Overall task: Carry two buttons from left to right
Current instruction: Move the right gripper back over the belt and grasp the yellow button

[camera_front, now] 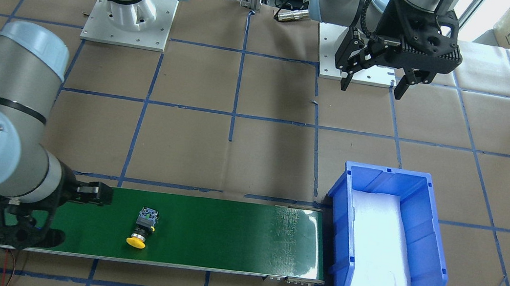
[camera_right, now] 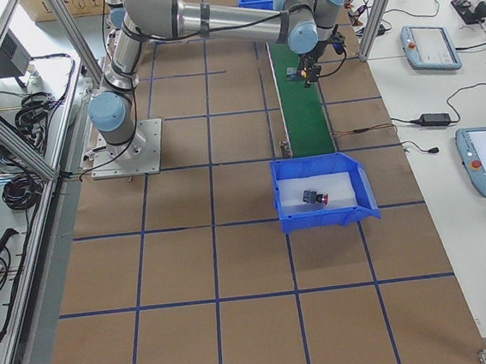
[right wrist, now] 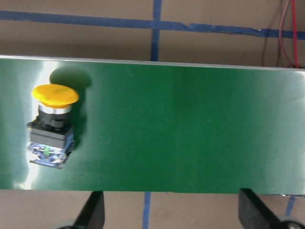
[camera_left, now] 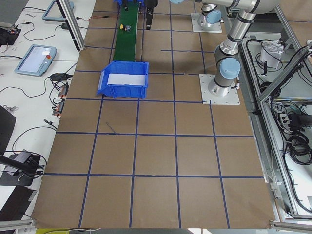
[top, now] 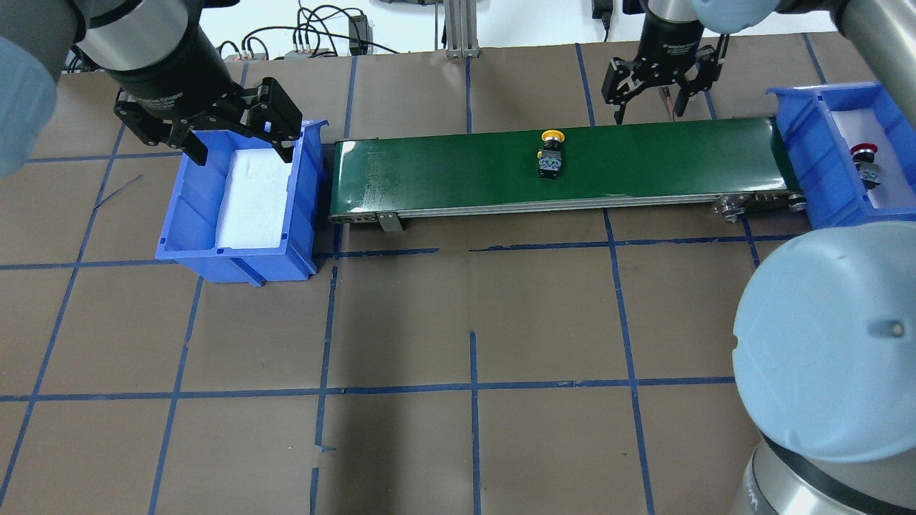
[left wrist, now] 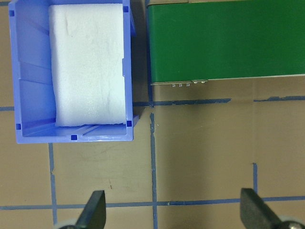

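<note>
We see the yellow button (top: 551,154) lying on its side about midway along the green conveyor belt (top: 644,161). In the overhead view its cap points to 12 o'clock and its grey-green rear block to 6 o'clock. Nothing touches it.

The red button (top: 864,163) lies in the blue bin (top: 794,143) at the belt's 3 o'clock end. It rests on the white pad there with its cap also toward 12 o'clock.

The right end effector (top: 647,111) hangs over the far edge of the belt, at about 2 o'clock from the yellow button and apart from it. Its fingers are spread wide and we find nothing between them. In its wrist view the two fingertips (right wrist: 93,212) frame brown bench just past the belt's edge, with the yellow button off at 10 o'clock.

The left end effector (top: 240,146) is also spread wide and holds nothing. It hangs above the bench (top: 501,322) near the other blue bin (top: 172,236), which stands against the belt's 9 o'clock end. In its wrist view this bin lies at 11 o'clock and brown bench shows between the fingertips (left wrist: 95,210). We see only a white foam pad (top: 254,193) in that bin.

The two side views show both buttons very small, and we judge nothing finer from them.
</note>
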`<state>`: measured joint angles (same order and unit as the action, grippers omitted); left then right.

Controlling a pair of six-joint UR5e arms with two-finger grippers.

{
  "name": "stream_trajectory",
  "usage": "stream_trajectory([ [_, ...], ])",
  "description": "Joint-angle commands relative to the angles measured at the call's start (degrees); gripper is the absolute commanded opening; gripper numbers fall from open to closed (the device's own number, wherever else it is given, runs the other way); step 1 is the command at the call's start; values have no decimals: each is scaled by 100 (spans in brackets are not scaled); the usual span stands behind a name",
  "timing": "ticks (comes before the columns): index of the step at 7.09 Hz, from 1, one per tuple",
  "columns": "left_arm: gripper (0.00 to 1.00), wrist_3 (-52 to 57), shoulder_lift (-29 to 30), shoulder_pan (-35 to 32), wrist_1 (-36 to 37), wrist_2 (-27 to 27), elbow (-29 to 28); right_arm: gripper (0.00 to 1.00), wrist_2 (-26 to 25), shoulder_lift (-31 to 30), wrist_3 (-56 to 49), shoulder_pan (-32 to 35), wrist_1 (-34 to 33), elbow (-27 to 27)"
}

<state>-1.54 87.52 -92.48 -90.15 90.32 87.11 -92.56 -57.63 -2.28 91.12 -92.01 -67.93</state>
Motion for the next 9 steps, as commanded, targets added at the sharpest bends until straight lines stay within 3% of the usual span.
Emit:
stream_trajectory([
  [1,100,-13,37,2,6,-15,8,100,9,-20,727,528,-700,-438],
  [3,100,-4,-24,28,-3,-15,-1,100,-17,-38,773,600,-1991,-984],
  [7,100,31,-42,37,-3,-6,34,98,-17,23,790,556,-2014,-1425],
  [9,100,40,-25,45,6,-6,17,38,-26,50,808,556,-2022,-1364],
])
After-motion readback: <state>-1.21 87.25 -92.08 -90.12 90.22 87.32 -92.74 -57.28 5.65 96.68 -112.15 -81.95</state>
